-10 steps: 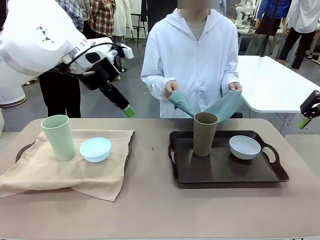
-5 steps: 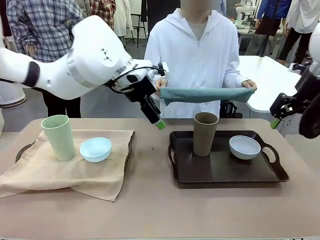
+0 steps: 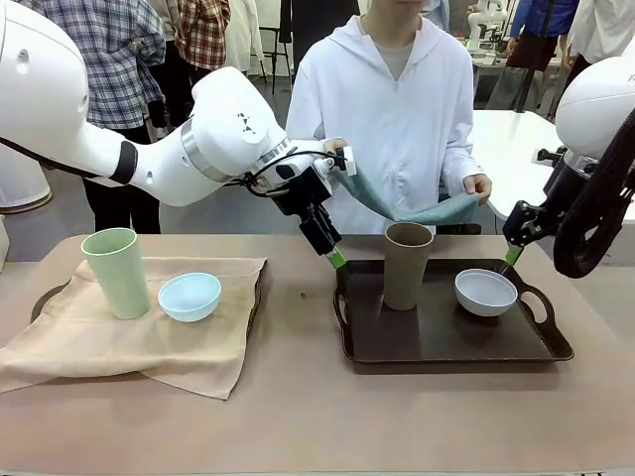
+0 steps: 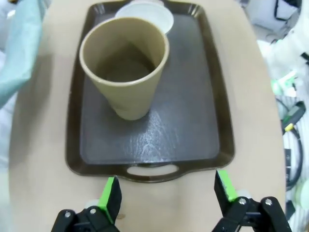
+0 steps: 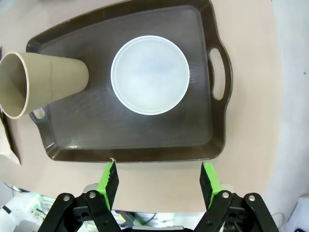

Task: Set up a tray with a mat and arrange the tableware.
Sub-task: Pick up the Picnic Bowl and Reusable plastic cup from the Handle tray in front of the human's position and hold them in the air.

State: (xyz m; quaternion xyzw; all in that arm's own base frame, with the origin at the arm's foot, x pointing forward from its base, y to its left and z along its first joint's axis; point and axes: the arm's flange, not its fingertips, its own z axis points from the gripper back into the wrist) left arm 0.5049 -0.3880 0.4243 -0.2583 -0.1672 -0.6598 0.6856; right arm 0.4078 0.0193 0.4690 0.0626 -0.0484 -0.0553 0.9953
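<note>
With my left end effector (image 4: 166, 186) spread empty, the brown cup (image 4: 124, 67) just ahead on the tray (image 4: 188, 130), and my right end effector (image 5: 159, 176) likewise apart over the white bowl (image 5: 149, 75), I reckon an off-centre reach could topple that tall cup.

The tan surface (image 3: 298, 416) carries a dark brown tray (image 3: 437, 342) at its right and, at its left, a second tray (image 3: 42, 297) under a beige mat (image 3: 119, 347) whose edges spill onto it.
</note>
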